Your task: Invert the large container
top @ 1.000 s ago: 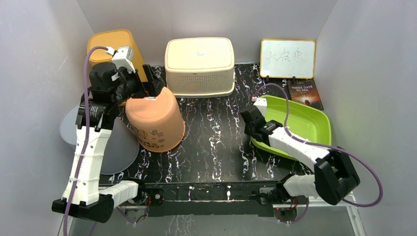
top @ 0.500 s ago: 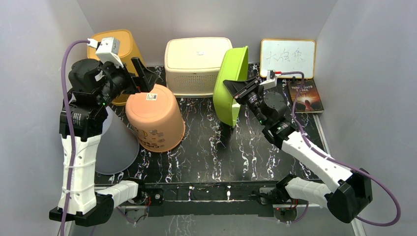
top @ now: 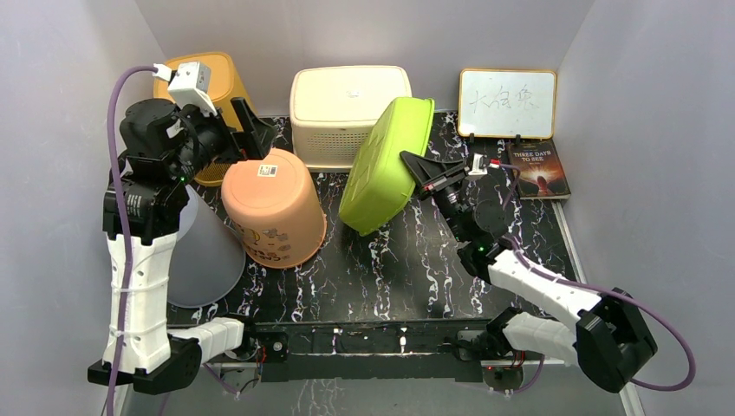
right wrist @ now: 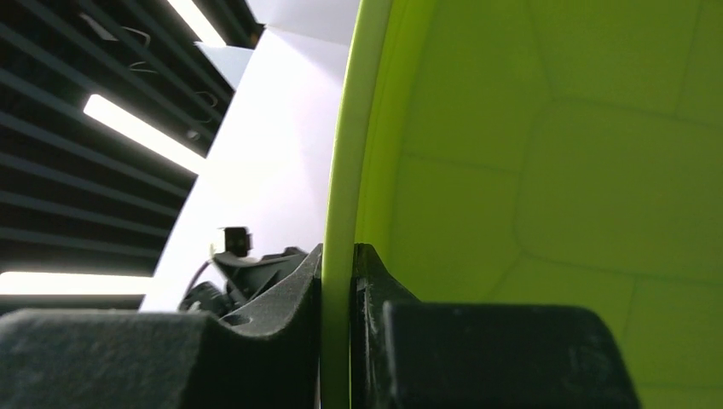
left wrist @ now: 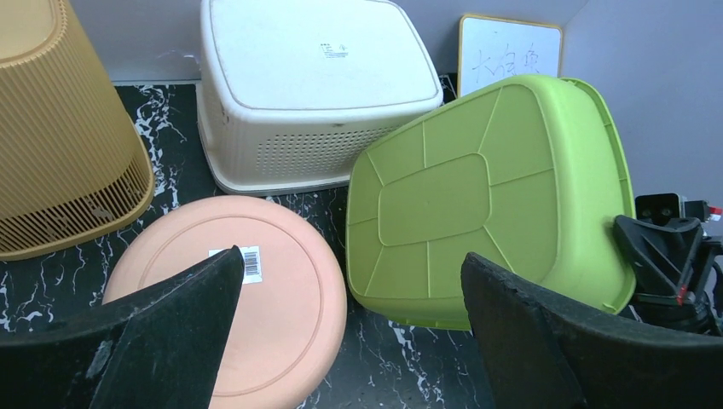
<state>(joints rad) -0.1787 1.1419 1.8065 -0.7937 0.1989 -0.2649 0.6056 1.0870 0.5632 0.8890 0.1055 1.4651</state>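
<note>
Half a second back the right gripper (top: 416, 165) was holding the large green container (top: 381, 165) upright on its edge. Now it is carrying it past vertical, so the container is leaning leftward over the middle of the table (top: 381, 269) with its ribbed underside showing to the overhead camera. In the right wrist view both fingers are clamping the container's rim between them. Whether the lower rim is touching the table cannot be told. The left gripper (top: 256, 130) is hanging just where it was, jaws spread wide and gripping nothing, above the upturned orange bucket (top: 273, 208).

A barcode sticker (top: 268, 171) is sitting on the bucket's base. The book (top: 537, 166) at the back right is reading "THREE DAYS TO SEE". The whiteboard (top: 507, 102) behind it is bearing handwritten characters too loose to read.

Black marbling with white veins is covering the table, and plain grey walls (top: 633, 130) are closing it in. A cream basket (top: 351, 108) and a yellow basket (top: 204, 74) are standing upside down along the back.
</note>
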